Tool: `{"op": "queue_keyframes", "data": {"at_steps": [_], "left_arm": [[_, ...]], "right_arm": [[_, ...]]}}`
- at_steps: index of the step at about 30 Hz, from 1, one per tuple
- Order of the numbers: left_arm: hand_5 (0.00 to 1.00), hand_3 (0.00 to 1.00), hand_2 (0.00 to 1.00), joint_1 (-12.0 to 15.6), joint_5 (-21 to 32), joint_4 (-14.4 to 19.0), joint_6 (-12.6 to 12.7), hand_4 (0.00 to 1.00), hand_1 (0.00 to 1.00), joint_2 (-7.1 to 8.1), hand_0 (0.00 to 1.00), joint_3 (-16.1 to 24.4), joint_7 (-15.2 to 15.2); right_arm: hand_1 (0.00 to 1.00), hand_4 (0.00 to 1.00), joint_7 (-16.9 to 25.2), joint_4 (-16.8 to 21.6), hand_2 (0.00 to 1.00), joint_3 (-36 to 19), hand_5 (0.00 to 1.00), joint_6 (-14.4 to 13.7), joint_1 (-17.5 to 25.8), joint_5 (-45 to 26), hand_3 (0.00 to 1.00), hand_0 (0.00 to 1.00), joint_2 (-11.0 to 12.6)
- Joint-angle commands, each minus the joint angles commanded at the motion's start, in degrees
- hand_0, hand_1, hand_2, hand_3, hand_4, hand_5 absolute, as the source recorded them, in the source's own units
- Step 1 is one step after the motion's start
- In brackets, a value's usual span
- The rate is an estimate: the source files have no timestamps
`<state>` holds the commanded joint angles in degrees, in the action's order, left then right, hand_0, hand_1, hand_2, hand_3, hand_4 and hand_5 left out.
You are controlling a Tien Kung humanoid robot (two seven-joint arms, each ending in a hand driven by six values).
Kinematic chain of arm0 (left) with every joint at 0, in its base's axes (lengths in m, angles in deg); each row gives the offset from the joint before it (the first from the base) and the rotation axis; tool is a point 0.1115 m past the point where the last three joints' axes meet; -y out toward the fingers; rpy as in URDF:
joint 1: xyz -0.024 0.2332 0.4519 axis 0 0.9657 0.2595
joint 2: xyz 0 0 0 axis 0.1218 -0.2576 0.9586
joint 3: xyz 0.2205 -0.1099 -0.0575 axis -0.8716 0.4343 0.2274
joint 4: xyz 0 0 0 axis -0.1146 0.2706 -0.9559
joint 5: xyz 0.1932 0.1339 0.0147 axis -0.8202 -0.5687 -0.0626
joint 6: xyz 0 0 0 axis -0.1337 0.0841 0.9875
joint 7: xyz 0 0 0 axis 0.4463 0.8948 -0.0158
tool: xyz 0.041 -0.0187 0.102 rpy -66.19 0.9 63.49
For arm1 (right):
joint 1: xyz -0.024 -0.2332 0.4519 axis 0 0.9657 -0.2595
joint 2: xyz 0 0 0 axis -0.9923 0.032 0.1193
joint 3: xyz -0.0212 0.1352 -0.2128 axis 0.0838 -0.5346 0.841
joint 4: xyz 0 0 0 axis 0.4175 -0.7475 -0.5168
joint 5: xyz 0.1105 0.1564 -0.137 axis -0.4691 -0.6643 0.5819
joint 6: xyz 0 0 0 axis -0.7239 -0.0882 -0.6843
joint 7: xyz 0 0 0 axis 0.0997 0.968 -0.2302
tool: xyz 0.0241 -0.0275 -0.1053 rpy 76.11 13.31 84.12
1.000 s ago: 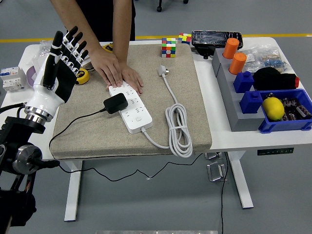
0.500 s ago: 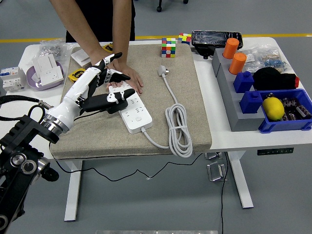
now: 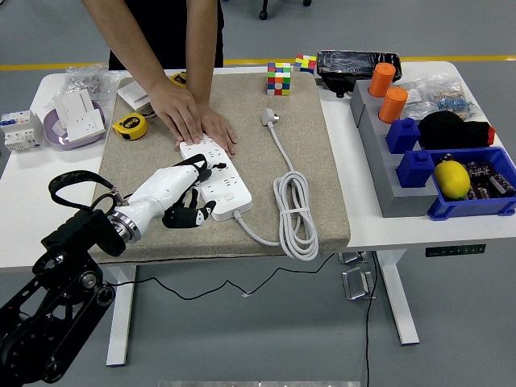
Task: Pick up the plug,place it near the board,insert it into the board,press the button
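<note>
The left hand (image 3: 179, 197) lies low over the beige mat (image 3: 306, 161), its white back turned up and its black fingers (image 3: 192, 214) curled under at the near-left side of the white power strip (image 3: 216, 178). The black plug is not plainly visible — it is probably beneath the palm, on or just beside the strip, and whether the fingers actually clasp it cannot be told from this view. The strip's long axis runs from far-left to near-right, and the hand meets it from the left, roughly across that axis, so any seating push would go down and slightly rightward into the sockets. A person's hands (image 3: 193, 121) press flat on the strip's far end, steadying it. The strip's own white cable (image 3: 290, 201) lies coiled to the right, well clear. The right hand is out of sight, so the left hand is the only one placed to work.
</note>
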<state>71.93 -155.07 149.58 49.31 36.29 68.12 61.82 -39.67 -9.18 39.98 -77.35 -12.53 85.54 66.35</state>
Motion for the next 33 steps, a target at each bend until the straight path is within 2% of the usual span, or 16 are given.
{"op": "queue_keyframes", "data": {"at_steps": [5, 7, 19, 24, 33], "left_arm": [[0.002, 0.854, 0.141, -1.27, 0.00, -4.01, -0.27, 0.620, 0.021, -0.44, 0.194, -2.02, -0.13], [0.002, 0.840, 0.141, -1.57, 0.00, -5.35, 0.67, 0.635, 0.015, -0.93, 0.186, -2.46, -0.47], [0.002, 0.836, 0.140, -4.10, 0.00, -10.88, 0.87, 0.655, 0.011, -2.49, 0.178, -2.91, -0.72], [0.002, 0.837, 0.141, -4.92, 0.00, -12.66, 1.04, 0.660, 0.010, -3.04, 0.175, -2.86, -0.84], [0.002, 0.835, 0.141, -5.34, 0.00, -13.69, 1.02, 0.664, 0.010, -3.41, 0.169, -2.89, -0.85]], "right_arm": [[0.828, 0.998, 0.01, -0.02, 0.806, 0.06, 0.998, 0.04, -0.01, -0.06, 0.830, 0.881, -0.03], [0.828, 0.998, 0.02, -0.02, 0.806, 0.10, 0.998, 0.05, -0.02, -0.08, 0.829, 0.882, -0.06], [0.828, 0.998, 0.05, 0.03, 0.806, 0.16, 0.998, 0.04, -0.23, -0.08, 0.829, 0.882, -0.04], [0.828, 0.998, 0.03, 0.00, 0.806, 0.23, 0.998, 0.04, -0.27, -0.13, 0.831, 0.883, -0.03], [0.828, 0.998, 0.04, 0.01, 0.806, 0.43, 0.998, 0.01, -0.19, -0.12, 0.831, 0.882, 0.01]]}}
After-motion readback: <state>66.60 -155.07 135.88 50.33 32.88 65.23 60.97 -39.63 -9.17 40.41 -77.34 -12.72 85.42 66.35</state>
